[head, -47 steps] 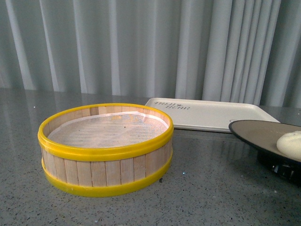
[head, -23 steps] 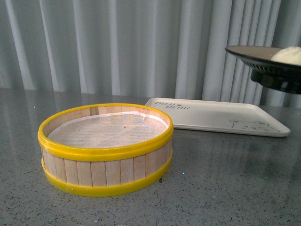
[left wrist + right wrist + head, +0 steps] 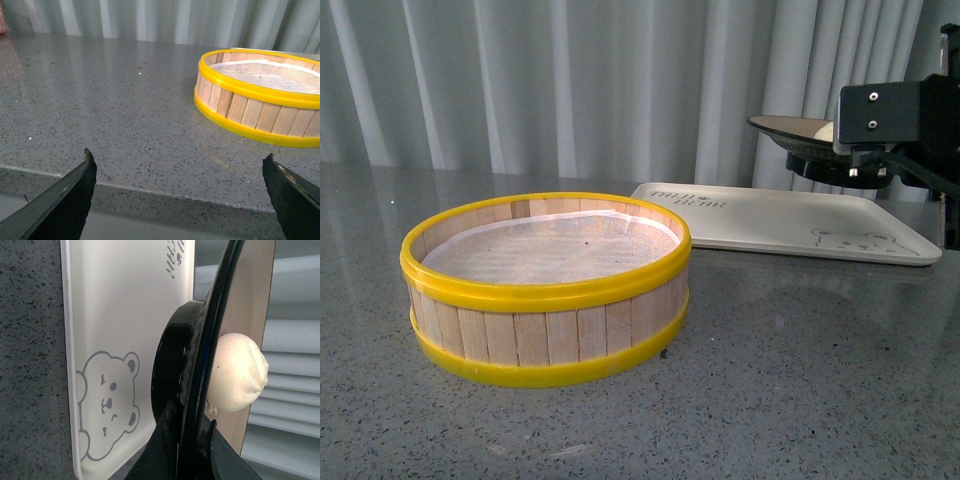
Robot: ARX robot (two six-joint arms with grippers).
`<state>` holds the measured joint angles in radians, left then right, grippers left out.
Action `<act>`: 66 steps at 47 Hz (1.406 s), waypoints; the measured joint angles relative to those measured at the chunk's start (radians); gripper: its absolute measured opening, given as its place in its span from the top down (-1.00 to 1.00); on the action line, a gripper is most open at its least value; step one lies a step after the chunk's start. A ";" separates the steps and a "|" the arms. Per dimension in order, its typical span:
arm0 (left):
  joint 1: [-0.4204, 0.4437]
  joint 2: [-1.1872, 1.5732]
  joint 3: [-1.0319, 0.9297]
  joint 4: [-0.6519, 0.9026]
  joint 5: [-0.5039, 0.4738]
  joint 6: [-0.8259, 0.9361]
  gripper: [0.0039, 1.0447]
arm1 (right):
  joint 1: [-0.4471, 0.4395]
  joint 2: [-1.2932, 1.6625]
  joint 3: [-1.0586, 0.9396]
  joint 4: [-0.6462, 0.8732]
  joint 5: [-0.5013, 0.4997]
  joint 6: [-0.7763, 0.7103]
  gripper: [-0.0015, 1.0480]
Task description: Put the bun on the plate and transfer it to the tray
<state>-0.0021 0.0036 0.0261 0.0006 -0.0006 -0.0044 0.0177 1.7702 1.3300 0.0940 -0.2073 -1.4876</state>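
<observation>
The right gripper point(image 3: 187, 442) is pinched shut on the black edge of the plate point(image 3: 788, 127), and it holds the plate up in the air over the tray point(image 3: 770, 225), above the end with the bear drawing point(image 3: 107, 405). The bun point(image 3: 240, 372) sits on the plate, close to the middle. The plate is held on one side only, so I think the far side could dip down. Then the soft round bun could roll off and land on the tray or on the table point(image 3: 100, 100). The edge is thin and smooth, so the plate might also slip out of the pinch if the arm moves fast. If the plate comes down too near the side of the tray, its foot could land on the tray's raised rim and the plate would sit crooked. If the gripper lets go too high above the tray, the plate could bang down and the bun could hop out. The left gripper point(image 3: 180, 200) is far from the tray, past the yellow steamer basket point(image 3: 545, 290), with its fingers wide apart and nothing in them.
</observation>
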 joint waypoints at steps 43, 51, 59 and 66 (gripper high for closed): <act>0.000 0.000 0.000 0.000 0.000 0.000 -0.88 | 0.002 0.303 0.256 -0.041 0.019 -0.009 0.94; 0.000 0.000 0.000 0.000 0.000 0.000 -0.88 | 0.008 0.317 0.278 -0.050 0.019 -0.005 0.94; 0.000 0.000 0.000 0.000 0.000 0.000 -0.88 | 0.018 0.318 0.287 -0.063 0.023 0.000 0.94; 0.000 0.000 0.000 0.000 0.000 0.000 -0.88 | 0.025 0.319 0.285 -0.082 0.022 0.007 0.94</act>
<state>-0.0021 0.0036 0.0261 0.0006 -0.0006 -0.0044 0.0429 2.0888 1.6150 0.0120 -0.1852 -1.4807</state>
